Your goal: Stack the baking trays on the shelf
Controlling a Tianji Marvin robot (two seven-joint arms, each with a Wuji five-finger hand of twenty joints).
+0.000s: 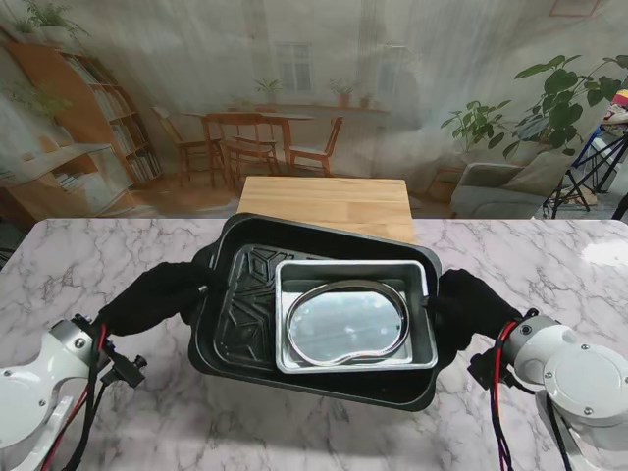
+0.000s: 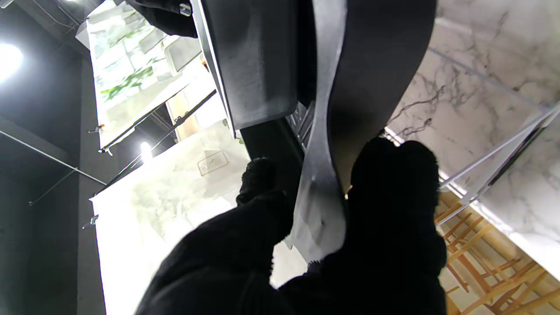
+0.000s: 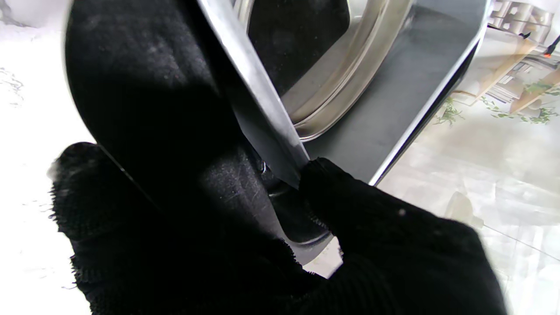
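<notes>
You have the black tray [image 1: 235, 304] gripped at both short ends: your left hand [image 1: 157, 294] is clamped on its left rim, your right hand [image 1: 469, 306] on its right rim. In the left wrist view the gloved fingers [image 2: 393, 183] sit under the tray's wall with the thumb over the lip; the right wrist view shows the same pinch on the other rim [image 3: 258, 109]. Inside the black tray lies a silver tray [image 1: 294, 294], pushed toward the right end, and in that sits a shiny rounded pan [image 1: 348, 326]. The tray looks tilted, its near edge lower toward you, and it is held clear of the table [image 1: 98, 255]. The wooden shelf [image 1: 324, 201] stands just beyond the tray's far edge, centred, its top bare. The tray's far rim overlaps the shelf's near edge in the stand view; the tray is wider than the shelf on both sides. Marble lies open to left and right of your hands and in front of the tray's near rim
</notes>
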